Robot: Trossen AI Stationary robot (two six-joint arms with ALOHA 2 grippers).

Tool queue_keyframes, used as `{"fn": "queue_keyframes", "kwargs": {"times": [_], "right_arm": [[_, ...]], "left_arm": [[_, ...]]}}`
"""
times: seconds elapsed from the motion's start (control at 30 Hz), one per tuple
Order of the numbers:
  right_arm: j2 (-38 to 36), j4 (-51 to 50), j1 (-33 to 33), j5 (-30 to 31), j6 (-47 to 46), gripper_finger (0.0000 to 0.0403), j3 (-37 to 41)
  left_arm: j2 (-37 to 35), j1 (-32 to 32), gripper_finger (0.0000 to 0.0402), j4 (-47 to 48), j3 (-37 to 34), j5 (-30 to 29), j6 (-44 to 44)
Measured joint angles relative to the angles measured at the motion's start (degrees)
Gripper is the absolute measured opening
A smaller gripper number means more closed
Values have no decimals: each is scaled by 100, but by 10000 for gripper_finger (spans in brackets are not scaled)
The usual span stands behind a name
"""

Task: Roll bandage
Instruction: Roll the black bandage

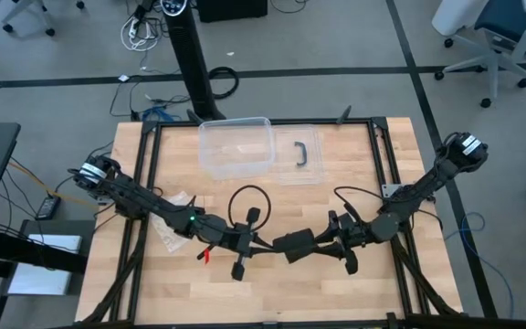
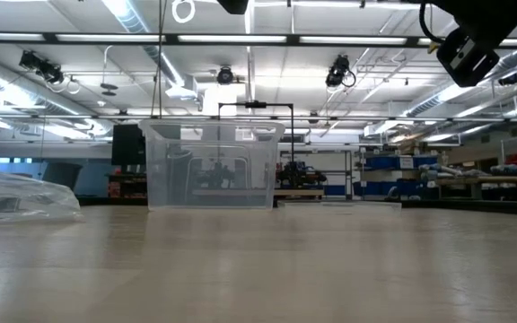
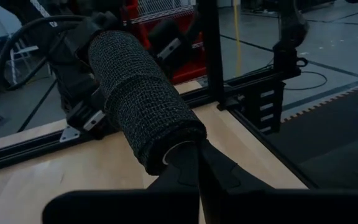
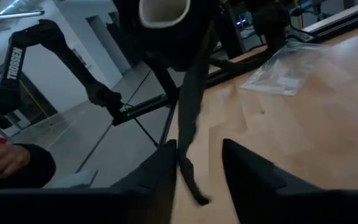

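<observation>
The bandage [image 3: 145, 102] looks nearly all wound up — a fat black roll on a pale core, held in the air above the counter [image 1: 354, 174] between the two arms; what seems left is a short loose tail, which in the right wrist view hangs down from the roll to just between that arm's fingers [image 4: 253, 168]. So I'd judge the rolling mostly done, with only that end to take up and the roll to set down.

The left gripper [image 3: 197, 165] has its fingers closed tight, tips pressed at the near end of the roll by the core — gripping it, as far as I can see; the right gripper [image 4: 199, 171] sits just below the roll's other end, fingers parted a little with the tail dangling in the gap; whether the tail touches them I cannot tell.
</observation>
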State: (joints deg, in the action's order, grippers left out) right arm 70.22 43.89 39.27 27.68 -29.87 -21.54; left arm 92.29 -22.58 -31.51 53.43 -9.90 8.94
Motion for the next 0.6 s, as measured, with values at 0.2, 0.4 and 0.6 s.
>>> {"fn": "queue_keyframes", "kwargs": {"times": [0.2,0.4,0.6], "right_arm": [[4,-78,25,105,298,10,-96],[4,-353,163,75,380,3,-541],[4,-423,262,76,622,1,-972]], "left_arm": [[-2,142,0,-49,0,-244,10],[-4,291,0,-90,0,-468,163],[-7,340,0,294,2,-502,90]]}}
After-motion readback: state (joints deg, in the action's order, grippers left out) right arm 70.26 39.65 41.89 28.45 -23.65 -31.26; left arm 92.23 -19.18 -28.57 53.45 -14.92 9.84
